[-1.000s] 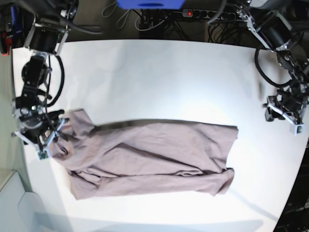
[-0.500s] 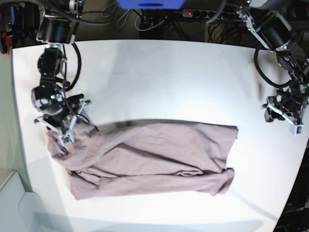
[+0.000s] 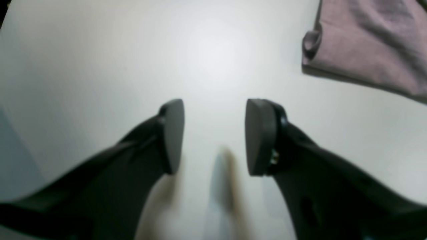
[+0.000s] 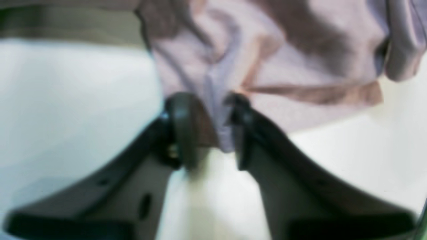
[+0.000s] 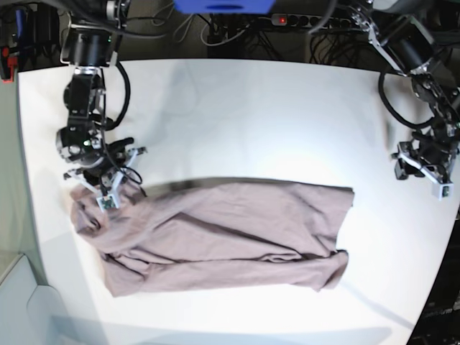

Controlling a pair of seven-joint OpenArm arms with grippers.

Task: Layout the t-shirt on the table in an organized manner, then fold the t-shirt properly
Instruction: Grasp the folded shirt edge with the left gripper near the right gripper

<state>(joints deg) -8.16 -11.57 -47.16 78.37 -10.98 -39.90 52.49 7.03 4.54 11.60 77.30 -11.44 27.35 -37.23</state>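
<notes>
The mauve-pink t-shirt (image 5: 223,233) lies crumpled lengthwise across the white table (image 5: 237,115). My right gripper (image 5: 106,195) is at the shirt's left end and is closing on a fold of the cloth; the right wrist view shows the fabric (image 4: 260,60) between the fingers (image 4: 181,123). My left gripper (image 5: 420,172) hovers near the table's right edge, apart from the shirt. In the left wrist view it (image 3: 213,136) is open and empty over bare table, with a shirt corner (image 3: 367,43) at the upper right.
Cables and a power strip (image 5: 287,21) run behind the table's far edge. The table's curved edge (image 5: 431,287) falls away at the right. A pale surface (image 5: 21,302) sits at the lower left.
My right gripper has moved down and to the right along the shirt's left end. The left arm has not moved.
</notes>
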